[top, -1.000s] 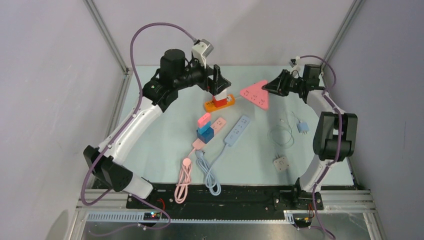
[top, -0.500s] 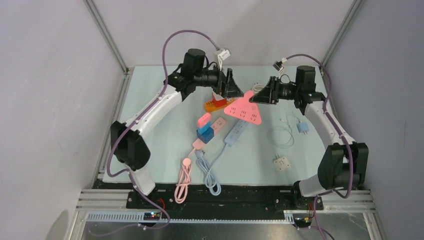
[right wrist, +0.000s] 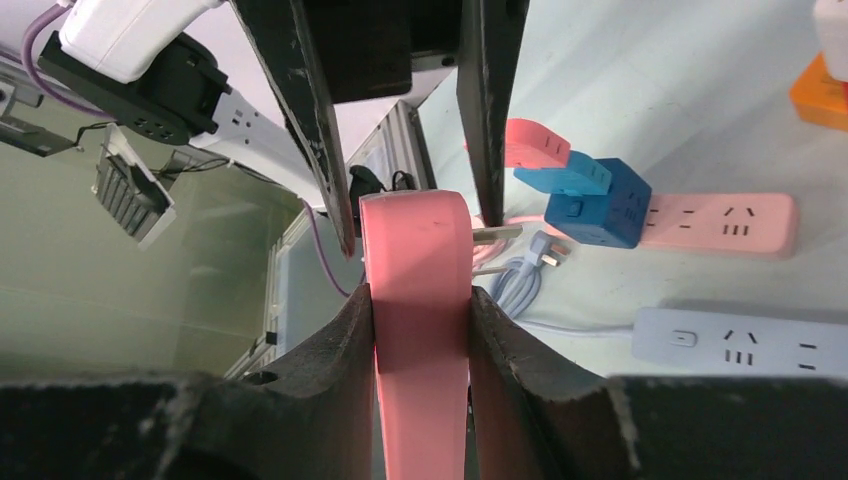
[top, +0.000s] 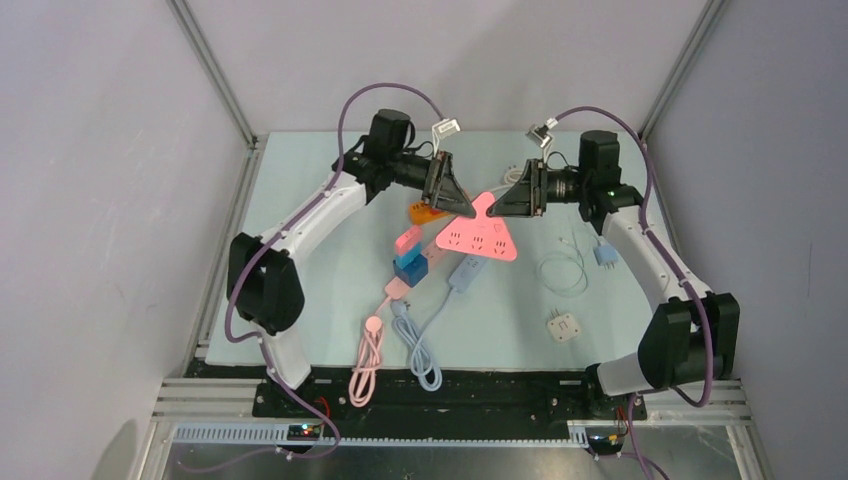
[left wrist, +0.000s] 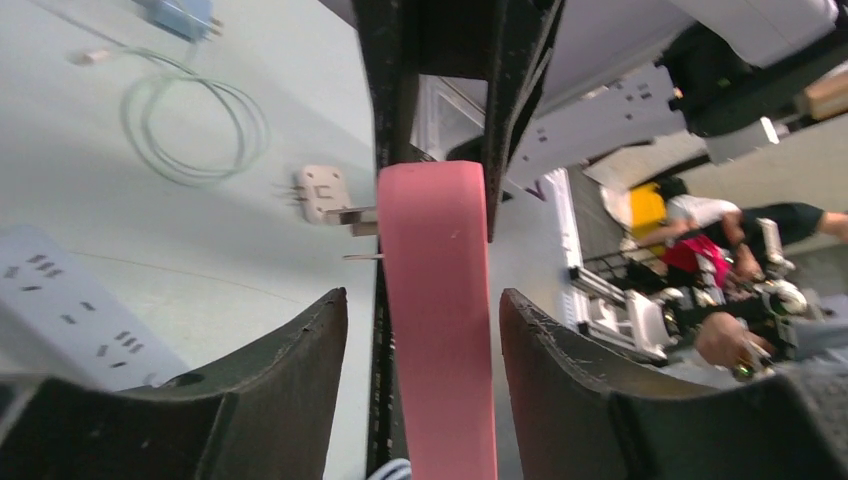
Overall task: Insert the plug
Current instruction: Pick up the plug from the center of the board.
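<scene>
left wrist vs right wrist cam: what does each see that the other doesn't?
Left wrist only: coiled white cable, white cube adapter, small blue adapter.
Right wrist only: blue cube adapter, pink power strip, orange strip.
Both: the pink triangular strip seen edge-on. The left gripper has open jaws around it, with gaps either side. The right gripper has its jaws pinched on it.

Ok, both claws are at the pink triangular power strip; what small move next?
Probably close the left claw on the pink triangular power strip: its fingers straddle the edge with gaps either side, while the right claw clamps it.
</scene>
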`<state>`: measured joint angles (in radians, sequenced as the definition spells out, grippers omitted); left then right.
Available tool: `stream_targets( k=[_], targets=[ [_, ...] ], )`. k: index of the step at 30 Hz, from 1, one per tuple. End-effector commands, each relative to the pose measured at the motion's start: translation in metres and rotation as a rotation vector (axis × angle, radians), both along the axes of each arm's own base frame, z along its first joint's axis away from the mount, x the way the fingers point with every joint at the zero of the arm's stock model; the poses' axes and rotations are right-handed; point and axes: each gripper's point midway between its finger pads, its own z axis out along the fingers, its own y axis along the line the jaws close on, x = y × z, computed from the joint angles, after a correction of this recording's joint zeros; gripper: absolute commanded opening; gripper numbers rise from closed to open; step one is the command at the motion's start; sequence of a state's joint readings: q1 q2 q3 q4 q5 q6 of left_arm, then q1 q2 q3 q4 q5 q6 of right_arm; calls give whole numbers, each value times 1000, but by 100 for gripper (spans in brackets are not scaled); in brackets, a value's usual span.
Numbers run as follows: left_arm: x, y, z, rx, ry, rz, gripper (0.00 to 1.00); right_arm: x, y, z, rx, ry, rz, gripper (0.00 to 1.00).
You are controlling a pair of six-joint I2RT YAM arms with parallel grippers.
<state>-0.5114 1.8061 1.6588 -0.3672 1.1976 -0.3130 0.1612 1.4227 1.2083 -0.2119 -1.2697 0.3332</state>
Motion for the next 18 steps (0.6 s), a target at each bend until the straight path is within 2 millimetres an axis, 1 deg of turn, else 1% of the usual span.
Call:
stream_targets(
  k=[1, 4, 6, 8, 9, 10, 11, 12, 13, 14, 15, 16, 17, 18],
  targets=[
    [-35, 11, 25, -78, 8, -130, 59, -4, 11, 24, 39, -46, 74, 0],
    [-42, 15, 25, -84, 6, -143, 50, -4, 19, 26, 36, -48, 93, 0],
    [-43, 15, 22, -80, 21, -148, 41, -1, 23, 25, 31, -46, 95, 0],
    [-45, 15, 21, -79, 26, -151, 22, 1, 26, 27, 26, -39, 94, 0],
    [-46, 16, 23, -82, 15, -151, 7, 2, 26, 26, 21, -24, 88, 0],
    [-48, 18, 27, -88, -18, -144, 3, 4, 27, 28, 18, -24, 81, 0],
    [-49, 18, 28, -91, -36, -140, 1, 6, 27, 29, 16, -13, 73, 4],
    [-50, 20, 34, -95, -76, -124, 0, 10, 26, 30, 12, -12, 51, 17],
    [-49, 21, 36, -92, -96, -106, 0, 13, 25, 32, 15, 0, 35, 25],
    [-49, 22, 42, -93, -115, -91, 0, 18, 24, 34, 7, -3, -4, 49],
    [-45, 21, 44, -85, -129, -61, 0, 22, 23, 34, 4, 8, -37, 62],
    [-43, 22, 47, -79, -126, -41, 0, 28, 21, 35, -7, -2, -91, 83],
    [-36, 21, 49, -69, -134, -4, 0, 32, 20, 39, -3, -9, -126, 91],
    [-32, 22, 51, -59, -116, 25, 0, 37, 17, 39, -8, -11, -187, 97]
  ],
)
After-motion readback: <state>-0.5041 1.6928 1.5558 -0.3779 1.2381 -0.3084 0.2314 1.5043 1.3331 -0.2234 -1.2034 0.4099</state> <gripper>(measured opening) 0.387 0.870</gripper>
